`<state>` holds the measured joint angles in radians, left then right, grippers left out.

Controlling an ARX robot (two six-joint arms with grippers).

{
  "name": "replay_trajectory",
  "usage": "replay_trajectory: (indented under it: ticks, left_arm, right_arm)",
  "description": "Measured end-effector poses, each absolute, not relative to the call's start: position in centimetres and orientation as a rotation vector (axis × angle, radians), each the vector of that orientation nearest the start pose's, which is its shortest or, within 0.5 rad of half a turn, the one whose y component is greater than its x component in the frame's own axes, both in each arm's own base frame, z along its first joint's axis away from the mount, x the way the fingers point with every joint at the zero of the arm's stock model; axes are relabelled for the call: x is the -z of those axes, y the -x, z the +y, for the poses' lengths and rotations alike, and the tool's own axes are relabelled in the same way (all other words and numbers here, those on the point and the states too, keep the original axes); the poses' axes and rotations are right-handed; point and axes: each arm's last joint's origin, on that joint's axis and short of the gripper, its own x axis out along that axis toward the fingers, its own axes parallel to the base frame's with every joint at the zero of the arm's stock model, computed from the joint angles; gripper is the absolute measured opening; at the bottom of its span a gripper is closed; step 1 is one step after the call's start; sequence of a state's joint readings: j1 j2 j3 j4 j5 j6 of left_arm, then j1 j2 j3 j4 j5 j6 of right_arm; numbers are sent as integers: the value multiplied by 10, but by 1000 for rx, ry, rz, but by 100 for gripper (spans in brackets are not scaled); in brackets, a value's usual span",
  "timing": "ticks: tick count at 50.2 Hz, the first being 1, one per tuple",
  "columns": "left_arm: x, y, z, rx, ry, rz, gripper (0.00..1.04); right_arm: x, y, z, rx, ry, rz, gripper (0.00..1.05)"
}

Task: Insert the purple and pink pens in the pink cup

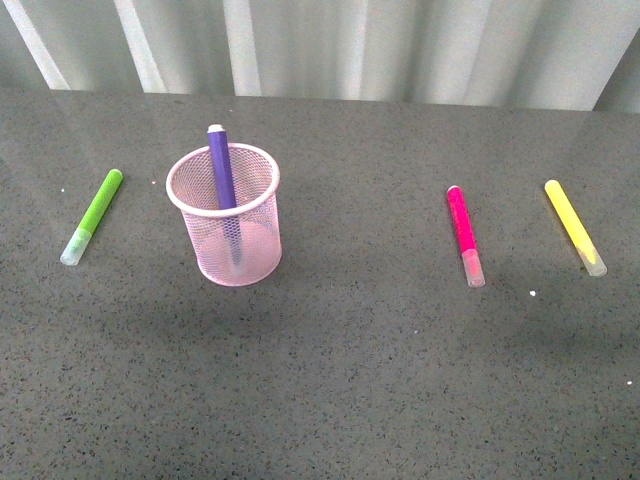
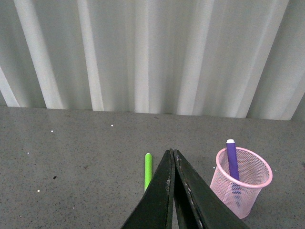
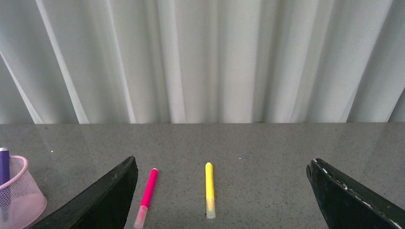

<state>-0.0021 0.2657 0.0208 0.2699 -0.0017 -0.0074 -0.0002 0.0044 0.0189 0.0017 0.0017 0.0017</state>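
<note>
The pink cup (image 1: 224,216) stands upright left of the table's middle, with the purple pen (image 1: 221,166) leaning inside it, white tip up. The pink pen (image 1: 463,233) lies flat on the table to the right, clear cap toward me. Neither arm shows in the front view. In the left wrist view my left gripper (image 2: 172,153) is shut with nothing in it, hovering short of the cup (image 2: 242,183) and purple pen (image 2: 232,158). In the right wrist view my right gripper (image 3: 222,164) is wide open, its left finger just beside the pink pen (image 3: 148,190); the cup (image 3: 19,198) sits at the frame's edge.
A lime-green marker (image 1: 94,213) lies left of the cup, also seen as a green marker (image 2: 147,170) beside the left fingers. A yellow marker (image 1: 574,225) lies right of the pink pen, and this yellow marker (image 3: 209,188) sits between the right fingers. White curtain behind the grey table (image 1: 330,370).
</note>
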Motion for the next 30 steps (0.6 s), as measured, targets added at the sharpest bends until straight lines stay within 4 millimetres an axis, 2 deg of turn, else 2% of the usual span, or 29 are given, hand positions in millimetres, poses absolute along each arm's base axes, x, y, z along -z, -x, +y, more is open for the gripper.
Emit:
replay_trajectory:
  ticks: [18,24,30]
  left_arm:
    - [-174,-108,0,0,7,-25,4]
    - [-169,-98,0,2,7,-2,4]
    - [-171,-97,0,2,7,-20,4]
  right_arm:
    - [-170,-97,0,2,-2,-16,98]
    - [-170,-97,0,2,-2,-16,98]
    - [-170,-97,0,2,-2,-16,98]
